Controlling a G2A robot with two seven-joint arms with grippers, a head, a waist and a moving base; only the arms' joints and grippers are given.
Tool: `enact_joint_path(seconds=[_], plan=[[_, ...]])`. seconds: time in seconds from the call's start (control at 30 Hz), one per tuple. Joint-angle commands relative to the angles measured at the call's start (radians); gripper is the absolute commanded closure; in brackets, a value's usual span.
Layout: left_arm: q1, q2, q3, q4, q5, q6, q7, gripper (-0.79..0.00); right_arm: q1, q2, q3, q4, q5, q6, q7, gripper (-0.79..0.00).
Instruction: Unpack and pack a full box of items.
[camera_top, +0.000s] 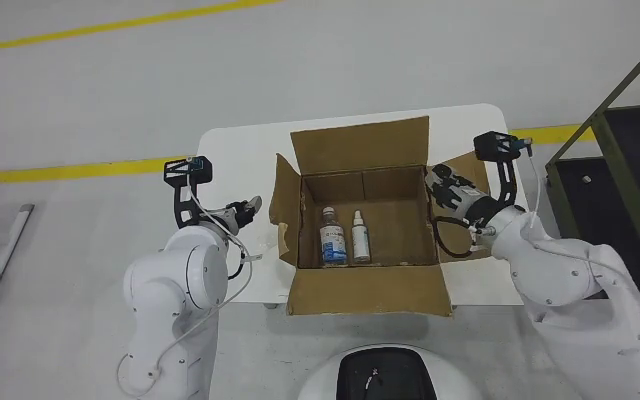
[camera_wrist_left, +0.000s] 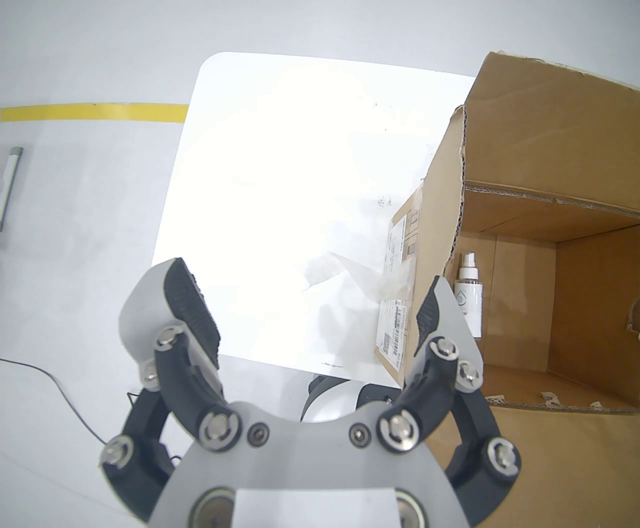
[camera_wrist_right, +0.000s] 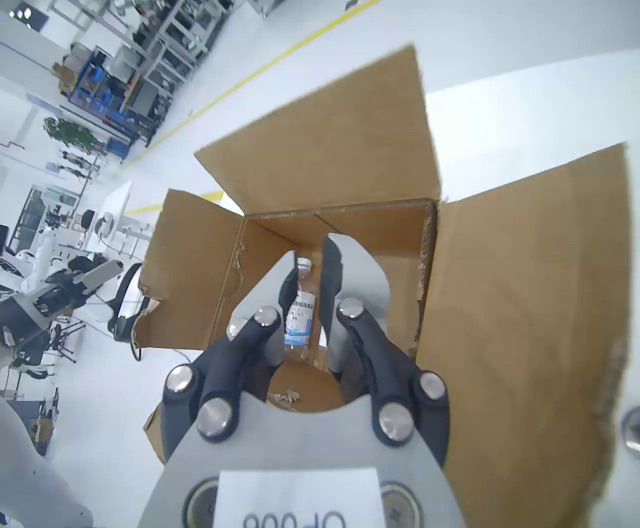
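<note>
An open cardboard box (camera_top: 368, 290) stands mid-table with all flaps folded outward. On its floor lie a clear bottle with a blue label (camera_top: 333, 241) and a white spray bottle (camera_top: 361, 238), side by side. My left gripper (camera_top: 243, 212) hovers over the table just left of the box, open and holding nothing (camera_wrist_left: 310, 305); the spray bottle (camera_wrist_left: 470, 295) shows past the box wall (camera_wrist_left: 540, 150). My right gripper (camera_top: 440, 190) sits above the box's right wall, narrowly open and not holding anything (camera_wrist_right: 314, 252). The clear bottle (camera_wrist_right: 300, 312) appears through its gap, far below.
The white table (camera_top: 240, 160) has bare surface left of and behind the box. A loose strip of clear tape (camera_wrist_left: 345, 272) hangs from the box's left side. A dark metal rack (camera_top: 590, 150) stands off the table's right end.
</note>
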Motion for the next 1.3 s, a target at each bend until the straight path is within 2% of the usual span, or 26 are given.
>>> enact_joint_path(seconds=[0.0, 0.3, 0.43, 0.6, 0.73, 0.87, 0.9, 1.1, 1.27], plan=[[0.0, 0.0, 0.0, 0.0, 0.0, 0.0, 0.0, -0.785, -0.016, 0.0, 0.017, -0.01, 0.007, 0.0, -0.014, 0.0], [0.0, 0.0, 0.0, 0.0, 0.0, 0.0, 0.0, -0.785, -0.016, 0.0, 0.017, -0.01, 0.007, 0.0, -0.014, 0.0], [0.0, 0.0, 0.0, 0.0, 0.0, 0.0, 0.0, -0.785, -0.03, 0.002, 0.02, -0.006, 0.003, -0.045, -0.046, 0.0], [0.0, 0.0, 0.0, 0.0, 0.0, 0.0, 0.0, -0.785, -0.037, 0.019, 0.144, -0.027, -0.133, -0.08, -0.047, 0.0], [0.0, 0.0, 0.0, 0.0, 0.0, 0.0, 0.0, -0.785, -0.056, 0.043, 0.278, -0.041, -0.302, -0.14, 0.079, 0.0], [0.0, 0.0, 0.0, 0.0, 0.0, 0.0, 0.0, -0.785, -0.084, 0.071, 0.357, -0.054, -0.604, -0.235, 0.302, 0.0], [0.0, 0.0, 0.0, 0.0, 0.0, 0.0, 0.0, -0.785, -0.088, 0.075, 0.362, -0.057, -0.64, -0.259, 0.354, 0.0], [0.0, 0.0, 0.0, 0.0, 0.0, 0.0, 0.0, -0.785, -0.103, 0.091, 0.372, -0.028, -0.721, -0.4, 0.611, 0.0], [0.0, 0.0, 0.0, 0.0, 0.0, 0.0, 0.0, -0.785, -0.103, 0.091, 0.372, -0.028, -0.721, -0.4, 0.611, 0.0]])
